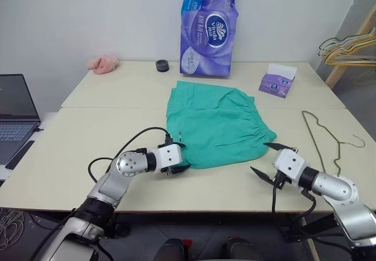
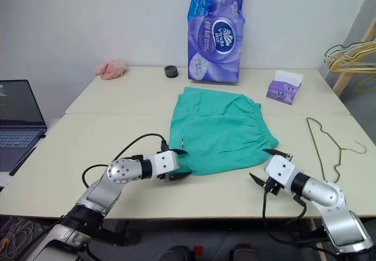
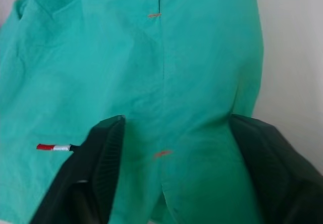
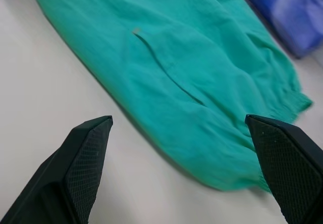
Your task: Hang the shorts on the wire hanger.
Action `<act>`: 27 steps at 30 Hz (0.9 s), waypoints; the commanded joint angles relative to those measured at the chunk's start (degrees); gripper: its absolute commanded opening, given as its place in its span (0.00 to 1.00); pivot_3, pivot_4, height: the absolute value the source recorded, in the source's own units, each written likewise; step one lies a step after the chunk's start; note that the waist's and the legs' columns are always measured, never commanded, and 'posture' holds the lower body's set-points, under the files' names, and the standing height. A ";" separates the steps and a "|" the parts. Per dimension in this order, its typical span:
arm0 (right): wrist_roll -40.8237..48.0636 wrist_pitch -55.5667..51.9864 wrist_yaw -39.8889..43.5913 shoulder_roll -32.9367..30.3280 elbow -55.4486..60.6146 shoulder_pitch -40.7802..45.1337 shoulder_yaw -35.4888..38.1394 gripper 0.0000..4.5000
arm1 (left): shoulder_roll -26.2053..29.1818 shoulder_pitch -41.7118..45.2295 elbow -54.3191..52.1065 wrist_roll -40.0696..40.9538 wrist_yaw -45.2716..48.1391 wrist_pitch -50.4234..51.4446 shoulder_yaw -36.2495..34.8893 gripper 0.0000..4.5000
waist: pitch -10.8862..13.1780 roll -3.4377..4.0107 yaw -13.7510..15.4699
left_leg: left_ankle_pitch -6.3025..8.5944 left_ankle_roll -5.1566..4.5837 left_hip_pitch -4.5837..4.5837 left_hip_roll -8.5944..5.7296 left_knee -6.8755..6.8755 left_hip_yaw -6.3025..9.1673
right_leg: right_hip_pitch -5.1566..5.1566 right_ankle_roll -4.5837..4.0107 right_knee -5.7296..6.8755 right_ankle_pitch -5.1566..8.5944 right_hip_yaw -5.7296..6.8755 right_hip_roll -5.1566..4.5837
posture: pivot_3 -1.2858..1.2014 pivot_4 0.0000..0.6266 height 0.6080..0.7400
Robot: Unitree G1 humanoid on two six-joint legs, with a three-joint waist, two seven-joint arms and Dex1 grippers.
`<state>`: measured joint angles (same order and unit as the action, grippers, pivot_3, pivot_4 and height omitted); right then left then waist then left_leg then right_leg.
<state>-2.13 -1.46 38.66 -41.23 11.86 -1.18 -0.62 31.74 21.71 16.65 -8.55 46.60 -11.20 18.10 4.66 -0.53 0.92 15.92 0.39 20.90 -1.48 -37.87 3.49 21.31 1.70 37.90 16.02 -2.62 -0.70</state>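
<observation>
The teal-green shorts point(image 1: 214, 123) lie flat in the middle of the table, gathered waistband toward the right. My left gripper point(image 1: 181, 157) is at their near left corner, open, with the fabric's edge between its two fingers point(image 3: 103, 153); an orange stitch shows there. My right gripper point(image 1: 259, 157) hovers just off the near right corner by the waistband, open wide with nothing between its fingers point(image 4: 88, 143). The wire hanger point(image 1: 313, 136) lies flat on the table to the right of the shorts, apart from both grippers.
A purple tissue pack point(image 1: 210, 29) stands at the back, with a small black round object point(image 1: 163, 65) and a pink cloth wad point(image 1: 103, 64) to its left. A tissue box point(image 1: 278, 80) sits back right. A laptop point(image 1: 14, 114) is at the left, more hangers point(image 1: 346, 46) at the far right.
</observation>
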 commanded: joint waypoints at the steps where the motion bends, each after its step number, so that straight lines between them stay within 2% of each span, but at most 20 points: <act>1: -3.04 5.62 -0.24 -2.82 -4.90 2.87 0.90 1.00 | -0.26 1.79 1.64 -0.79 -1.68 -2.15 -1.10 0.46 | 0.00 -0.01 -0.15 | 0.00 0.00 0.01 0.00 0.00 -0.04 | 0.01 0.02 -0.01 -0.01 -0.02 0.00 | 0.51 0.07 1.00; 8: -15.78 22.25 -2.63 -7.13 -24.47 15.83 -7.27 1.00 | -1.33 2.38 1.24 2.34 -2.44 -1.09 -4.02 0.00 | 0.01 -0.01 -1.22 | 0.00 -0.01 -0.01 0.01 0.01 -0.16 | 0.04 0.05 0.02 -0.04 -0.09 -0.01 | 0.51 0.07 1.00; 14: -22.61 32.99 -3.84 -5.26 -38.24 27.13 -14.65 1.00 | -1.34 2.52 0.60 3.23 -2.30 -0.65 -4.91 0.00 | 0.01 -0.01 -1.42 | 0.00 -0.01 -0.02 0.03 0.03 -0.17 | 0.09 -0.23 0.09 -0.21 -0.13 0.03 | 0.52 0.06 1.00; 22: -32.14 41.84 -10.94 -1.44 -57.85 41.96 -22.51 1.00 | -0.87 3.23 0.71 4.05 -1.96 -0.77 -6.19 0.00 | -0.02 -0.01 -1.40 | 0.00 0.00 -0.04 0.02 -0.02 -0.21 | 0.08 -0.28 0.12 -0.28 -0.19 0.01 | 0.52 0.04 1.00; 25: -32.72 43.37 -11.05 -0.54 -62.16 44.25 -23.80 0.86 | -0.42 3.44 1.04 4.12 -1.51 -1.09 -6.61 0.00 | -0.03 -0.01 -1.40 | 0.00 0.00 -0.04 0.02 -0.02 -0.20 | 0.08 -0.29 0.13 -0.29 -0.19 0.00 | 0.53 0.03 1.00; 27: -33.26 43.55 -10.83 -0.42 -64.36 45.64 -24.38 0.71 | 0.33 3.66 1.38 4.46 -0.67 -1.37 -6.91 0.00 | -0.04 -0.02 -1.41 | -0.01 0.00 -0.04 0.02 -0.01 -0.20 | 0.08 -0.31 0.12 -0.30 -0.19 0.00 | 0.53 0.03 1.00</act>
<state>-34.85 41.76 28.13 -41.44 -50.80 42.69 -24.69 30.95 23.62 18.72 -5.11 45.32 -11.75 13.10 4.61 -0.55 -0.49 15.91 0.39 20.86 -1.47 -37.88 3.29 21.39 1.39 38.03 15.71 -2.82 -0.70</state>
